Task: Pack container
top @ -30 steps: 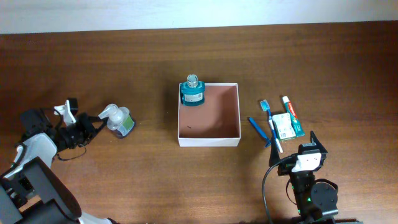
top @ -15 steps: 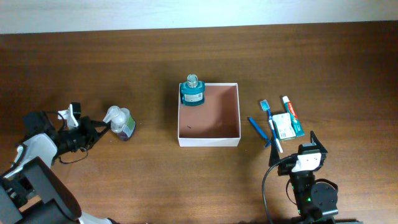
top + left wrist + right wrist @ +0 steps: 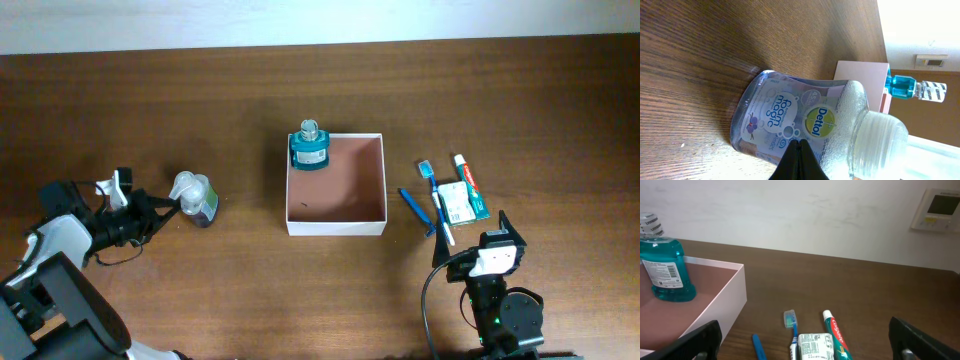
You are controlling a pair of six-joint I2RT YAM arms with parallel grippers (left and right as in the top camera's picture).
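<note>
Left hand (image 3: 152, 211): lower left of the overhead view, pinched shut with nothing between the fingers, tips just beside the foam soap bottle (image 3: 193, 196); whether they touch, I cannot tell.
Bench (image 3: 240, 110): dark brown wood.
Container (image 3: 345, 195): centre of the frame, flat on the bench, open side up, edges square with the frame; being square, it has no long axis.
Inside it: a teal mouthwash bottle (image 3: 309, 146) in the upper left corner.
Right of the container: a blue stick (image 3: 413, 208), toothbrush (image 3: 437, 200), small packet (image 3: 458, 203) and toothpaste (image 3: 467, 176), close together.
Right hand (image 3: 473, 240): lower right, spread wide, empty, just below those items.
</note>
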